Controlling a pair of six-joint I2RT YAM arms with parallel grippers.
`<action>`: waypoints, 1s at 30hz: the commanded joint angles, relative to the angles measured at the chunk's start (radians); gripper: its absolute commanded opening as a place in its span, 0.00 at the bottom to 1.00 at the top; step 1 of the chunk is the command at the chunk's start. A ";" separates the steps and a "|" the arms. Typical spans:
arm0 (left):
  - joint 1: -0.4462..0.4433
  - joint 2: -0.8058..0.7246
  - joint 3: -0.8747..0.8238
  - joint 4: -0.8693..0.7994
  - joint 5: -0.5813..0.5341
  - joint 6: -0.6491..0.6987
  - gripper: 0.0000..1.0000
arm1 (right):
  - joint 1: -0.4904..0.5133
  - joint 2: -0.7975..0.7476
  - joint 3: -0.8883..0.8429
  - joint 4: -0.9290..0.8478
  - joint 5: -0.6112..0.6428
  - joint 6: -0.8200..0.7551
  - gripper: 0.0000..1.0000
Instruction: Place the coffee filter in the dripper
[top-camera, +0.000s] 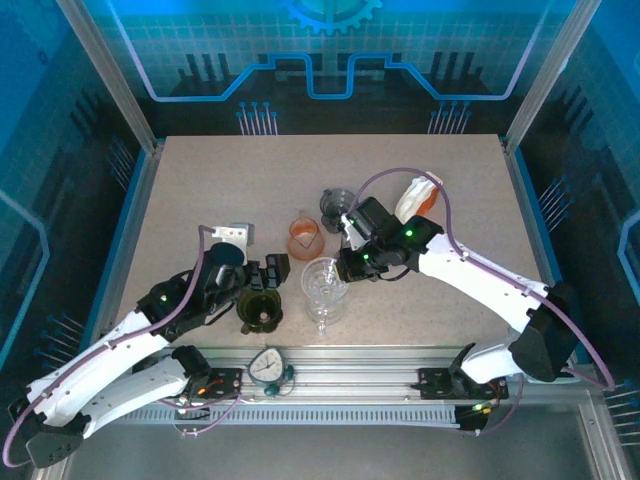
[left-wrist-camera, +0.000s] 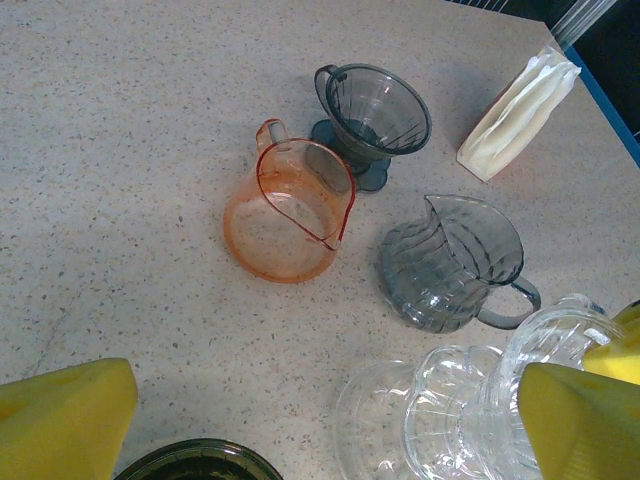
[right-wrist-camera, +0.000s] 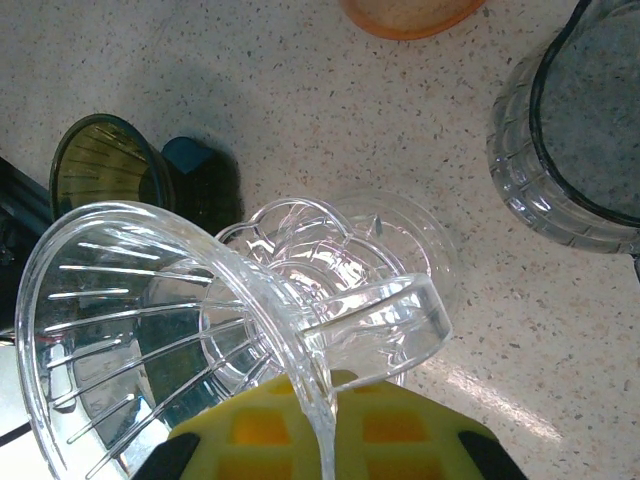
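A: Noted: right gripper (right-wrist-camera: 320, 440) closed almost to nothing, pinched on the clear dripper (right-wrist-camera: 190, 320), by the handle as far as I can tell. Dripper upright, mouth facing up.
B: And the left gripper (top-camera: 263, 277)?
A: Spread wide, nothing in it. Hangs over the green dripper (top-camera: 260, 308), close to the clear one.
B: The filters (left-wrist-camera: 520, 95)?
A: White stack, standing far right on the table (top-camera: 200, 180), near the grey dripper (left-wrist-camera: 375, 110), well apart from the clear one. None in a cone yet.
B: So the step in hand, as I read it, is setting that cone on the clear jug.
A: Agreed. Lower it slowly, because the wall looks slick and the grip is thin. Seat the foot flat on top of the clear jug beneath it. Let go only once it stands alone.
B: Then the filter?
A: Pinch one sheet by its top edge. The stack is packed, so two may come. The left could steady the cone.
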 joint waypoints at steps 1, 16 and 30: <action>0.005 -0.010 -0.014 -0.005 -0.022 0.020 0.99 | 0.011 0.013 0.012 0.010 -0.004 -0.003 0.05; 0.010 -0.007 -0.032 0.023 -0.007 0.008 0.99 | 0.010 0.002 -0.003 0.002 0.027 0.008 0.54; 0.012 0.026 -0.065 0.110 0.020 -0.028 0.99 | -0.163 -0.253 -0.088 0.125 0.338 -0.037 0.64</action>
